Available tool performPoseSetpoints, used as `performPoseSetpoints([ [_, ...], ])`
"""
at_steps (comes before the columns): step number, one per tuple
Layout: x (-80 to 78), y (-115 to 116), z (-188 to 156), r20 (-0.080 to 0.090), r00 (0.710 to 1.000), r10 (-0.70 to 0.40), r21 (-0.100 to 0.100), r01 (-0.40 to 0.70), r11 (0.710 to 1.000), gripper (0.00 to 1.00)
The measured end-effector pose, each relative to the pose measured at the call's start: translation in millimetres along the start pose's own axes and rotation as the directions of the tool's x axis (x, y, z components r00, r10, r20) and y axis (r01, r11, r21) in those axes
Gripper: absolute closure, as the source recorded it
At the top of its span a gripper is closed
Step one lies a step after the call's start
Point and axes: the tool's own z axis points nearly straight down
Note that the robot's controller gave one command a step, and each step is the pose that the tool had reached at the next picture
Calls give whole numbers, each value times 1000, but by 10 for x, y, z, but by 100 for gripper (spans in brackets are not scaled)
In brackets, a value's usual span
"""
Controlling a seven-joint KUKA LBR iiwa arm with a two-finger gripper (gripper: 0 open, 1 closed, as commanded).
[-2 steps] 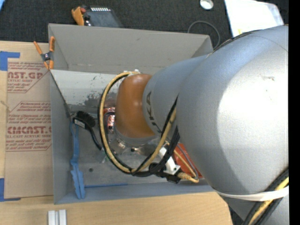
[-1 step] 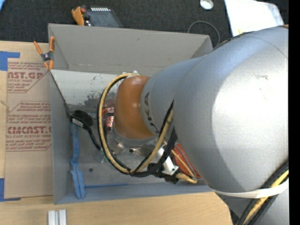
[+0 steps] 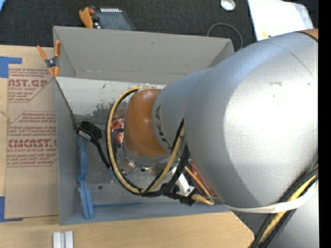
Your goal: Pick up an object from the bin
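My gripper's silvery body (image 3: pixel 135 164) sits low in the middle of the bin, under the arm's orange cover. Just left of it lies a black tool (image 3: pixel 89 132) with a thin black shaft running toward the gripper. A long blue plastic tool (image 3: pixel 82 172) lies along the bin's left wall, from the black tool down to the near left corner. A shiny copper-red thing (image 3: pixel 118 130) shows beside the cover, partly hidden behind a yellow cable.
The arm covers the right half of the bin. An orange-red thing (image 3: pixel 199 182) peeks out under the arm by the near wall. Bare bin floor shows between the blue tool and the gripper.
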Motion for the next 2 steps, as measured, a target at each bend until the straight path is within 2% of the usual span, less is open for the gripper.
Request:
performPoseSetpoints([
  [1,0,0,0,0,1000,0,0,0,1000,100],
  [2,4,-4,-366,0,1000,-2,3,2,1000,100],
])
